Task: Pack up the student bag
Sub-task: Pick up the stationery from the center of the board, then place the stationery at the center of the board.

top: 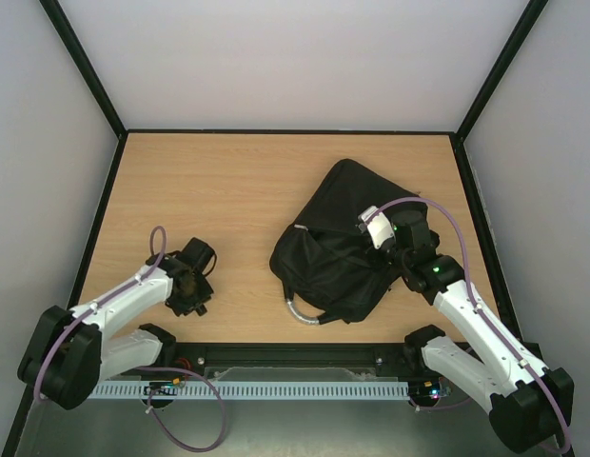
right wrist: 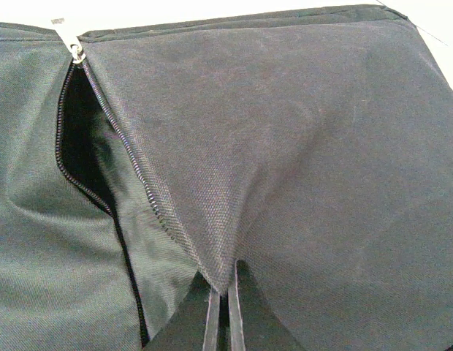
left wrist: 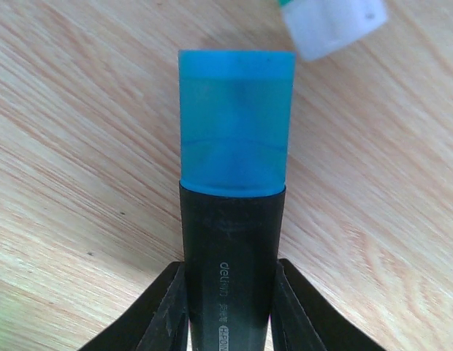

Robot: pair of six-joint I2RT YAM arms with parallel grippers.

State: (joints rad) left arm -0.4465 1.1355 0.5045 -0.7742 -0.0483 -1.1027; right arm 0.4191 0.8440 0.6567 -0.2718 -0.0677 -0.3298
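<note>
**Marker in the left fingers, bag mouth held ready**

Nearest, at the lower left of the overhead view, the left fingers [left wrist: 164, 318] sit low over the bench [top: 219, 181]. In the left wrist view they press against both sides of the black barrel of a marker [left wrist: 234, 219], pinching it just behind its blue cap [left wrist: 236, 121]. Whether the marker has left the wood yet I cannot tell. A white object [left wrist: 332, 25] lies just beyond the cap at the upper right of that view, too cropped to name.

Farther in, right of centre in the overhead view, the student bag [top: 343, 205] lies slumped on the bench, well apart from the marker, its grey handle [top: 300, 312] curling toward the bottom of the frame. The right fingers [right wrist: 248, 314] are pressed together on a fold of the black fabric beside the zip opening [right wrist: 84, 146]. That opening gapes dark at the upper left of the right wrist view.

The step in hand looks like picking up the marker to pack it. The next move calls for a firm grip. After that comes a lift clear of the bench and a carry rightward to the opening. Meanwhile the right side must keep the flap raised so the mouth does not sag shut.
</note>
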